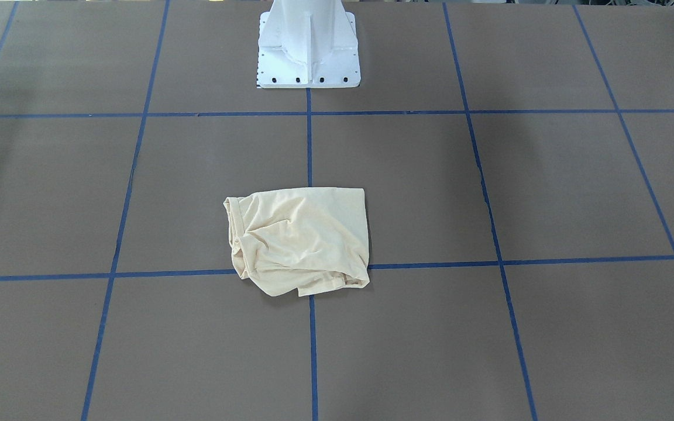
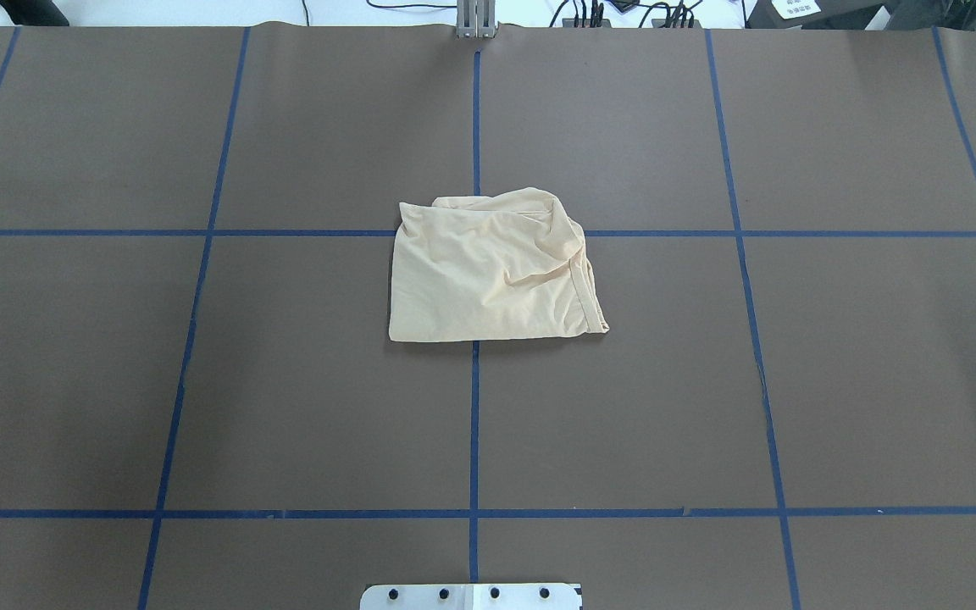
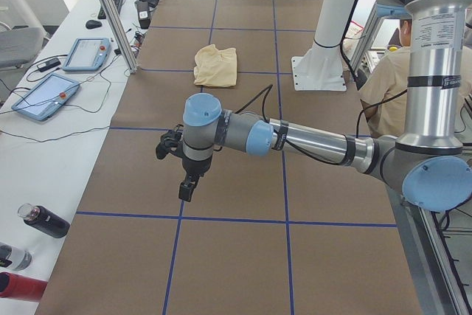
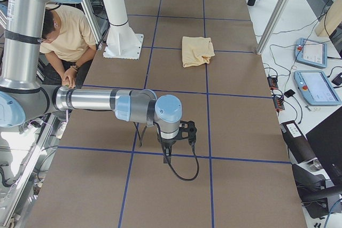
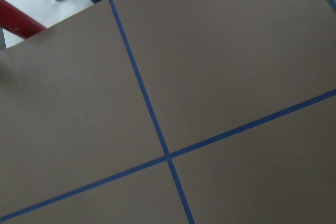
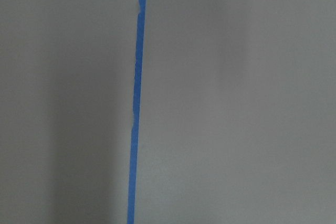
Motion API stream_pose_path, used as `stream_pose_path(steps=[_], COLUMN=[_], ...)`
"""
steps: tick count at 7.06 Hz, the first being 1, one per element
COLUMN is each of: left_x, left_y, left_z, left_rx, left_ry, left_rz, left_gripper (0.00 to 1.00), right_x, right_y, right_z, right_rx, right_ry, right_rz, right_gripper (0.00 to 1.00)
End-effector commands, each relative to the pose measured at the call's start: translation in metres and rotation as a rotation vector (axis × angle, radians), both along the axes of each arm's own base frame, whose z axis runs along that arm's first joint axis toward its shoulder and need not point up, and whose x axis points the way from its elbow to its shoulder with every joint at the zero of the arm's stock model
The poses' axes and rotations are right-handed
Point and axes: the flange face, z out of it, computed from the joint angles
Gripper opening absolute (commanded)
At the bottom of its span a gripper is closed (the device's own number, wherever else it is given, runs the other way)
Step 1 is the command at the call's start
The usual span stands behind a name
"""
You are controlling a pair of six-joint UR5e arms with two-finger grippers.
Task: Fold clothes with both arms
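Observation:
The pale cream-yellow T-shirt [image 1: 302, 237] lies folded into a rumpled, roughly square bundle at the middle of the brown table [image 2: 488, 271]; its print and neck label are hidden. It also shows far off in both side views [image 3: 216, 66] [image 4: 196, 50]. My left gripper [image 3: 188, 188] hangs over bare table toward the table's left end, far from the shirt. My right gripper [image 4: 166, 152] hangs over bare table toward the right end, also far from it. I cannot tell whether either is open or shut. Both wrist views show table and blue tape lines.
The white pedestal base [image 1: 309, 52] stands behind the shirt. Bottles [image 3: 44, 220] and teach pendants [image 3: 44, 97] [image 4: 315, 86] lie on the white side benches. A person in a tan shirt [image 4: 64, 36] sits behind the robot. Blue tape [image 2: 474, 424] grids the table.

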Motion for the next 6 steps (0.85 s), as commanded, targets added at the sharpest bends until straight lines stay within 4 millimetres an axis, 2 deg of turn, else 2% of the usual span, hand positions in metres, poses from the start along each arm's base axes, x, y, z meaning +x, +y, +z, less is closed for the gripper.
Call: stream_pose_path(steps=[1, 2, 3, 4, 5, 6], left_x=[-0.002, 0.000, 0.006, 0.006, 0.006, 0.006], left_y=[0.023, 0.027, 0.037, 0.037, 0.042, 0.046], left_z=[0.025, 0.024, 0.028, 0.027, 0.031, 0.033], left_rx=[-0.042, -0.045, -0.067, -0.062, -0.072, -0.063], left_ry=[0.002, 0.047, 0.114, 0.116, 0.116, 0.116], left_rz=[0.009, 0.016, 0.025, 0.027, 0.028, 0.027], left_gripper=[1.00, 1.00, 1.00, 1.00, 1.00, 1.00], right_x=[-0.003, -0.019, -0.052, -0.061, -0.060, -0.059], right_y=[-0.010, -0.024, -0.034, -0.037, -0.033, -0.015], right_z=[-0.005, -0.018, -0.046, -0.059, -0.057, -0.045], right_rx=[0.012, 0.011, -0.046, -0.076, -0.005, 0.027], right_ry=[-0.018, -0.014, -0.005, 0.003, 0.006, 0.004], right_rz=[0.004, -0.007, 0.035, 0.077, 0.074, 0.071], right_gripper=[1.00, 1.00, 1.00, 1.00, 1.00, 1.00])
